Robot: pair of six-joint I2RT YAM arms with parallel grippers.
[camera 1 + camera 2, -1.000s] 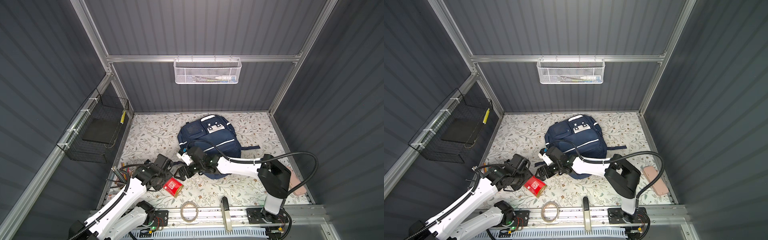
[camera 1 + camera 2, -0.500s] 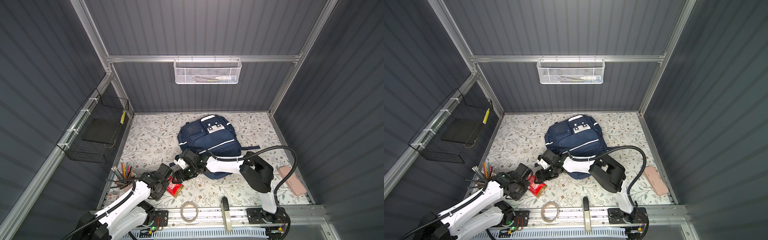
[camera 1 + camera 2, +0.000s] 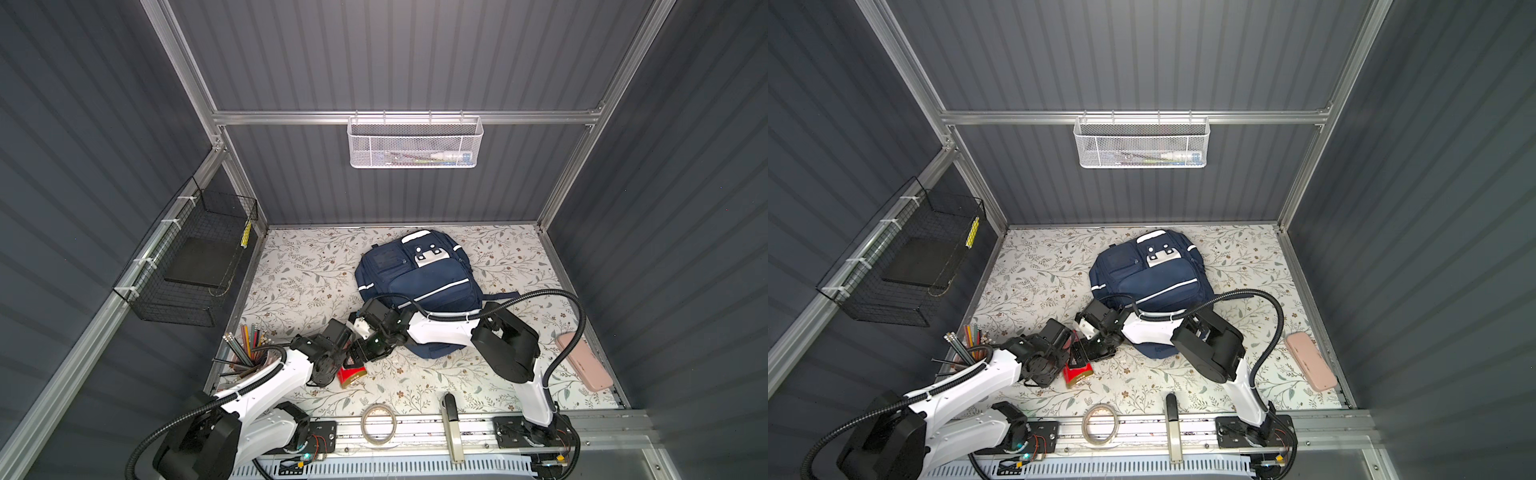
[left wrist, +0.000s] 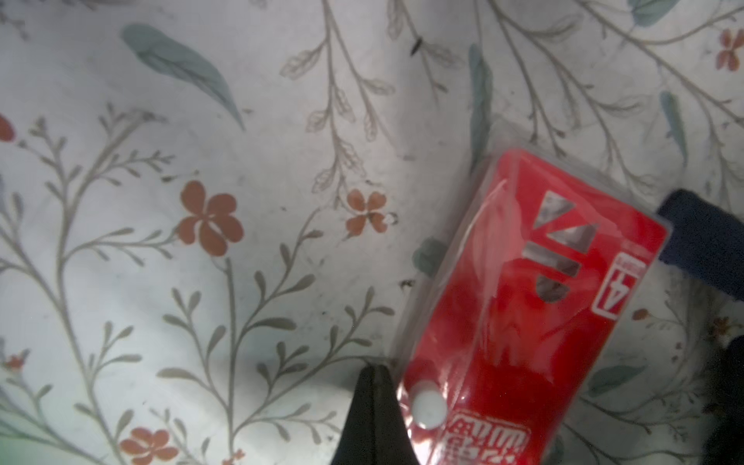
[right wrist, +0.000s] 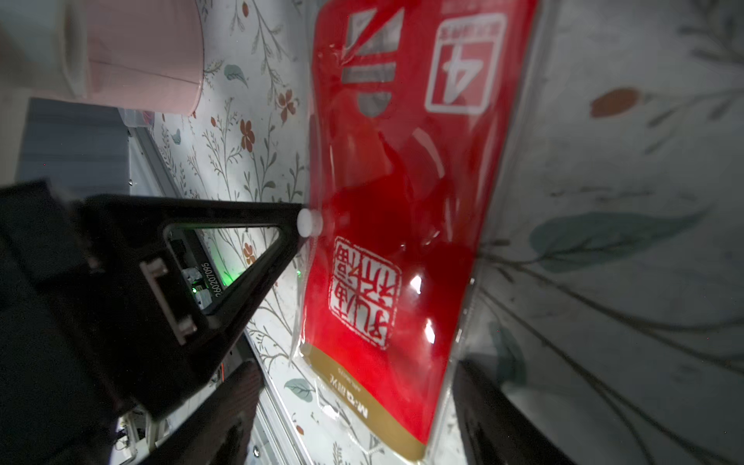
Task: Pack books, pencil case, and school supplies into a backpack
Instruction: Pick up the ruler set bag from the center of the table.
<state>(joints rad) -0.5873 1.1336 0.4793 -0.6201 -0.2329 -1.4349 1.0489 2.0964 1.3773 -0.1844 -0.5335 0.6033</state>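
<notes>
**Red pack flanked by both grippers on the floral mat**

At the near edge, a roll of clear tape point(image 3: 378, 424) and a slim beige bar point(image 3: 452, 434) with a black end are seen lying on the aluminium rail point(image 3: 476, 430).

Just beyond the rail, left of centre, the red gold-ended pack point(image 3: 351, 376) is laid flat on the floral mat point(image 3: 299, 282), its gold end turned toward the near side. The left gripper point(image 4: 372, 398) is brought down at the pack's left edge with its fingers pressed together into a point against the clear wrapper. Whether the wrapper's rim is pinched between them cannot be told. The right gripper point(image 5: 356, 374) is lowered over the pack from the right side with its jaws spread, and the gold end is seen lying between the two fingers without being clamped.

A cup of coloured pencils point(image 3: 249, 353) is stood at the mat's left border, and a pink oblong case point(image 3: 584, 361) is laid near the right border.

Farther back, at the centre of the mat, the navy backpack point(image 3: 415, 278) is laid with its front pockets facing up, close to the pack.

A black wire basket point(image 3: 195, 266) is hung on the left wall, and a white mesh basket point(image 3: 413, 143) on the far wall.
</notes>
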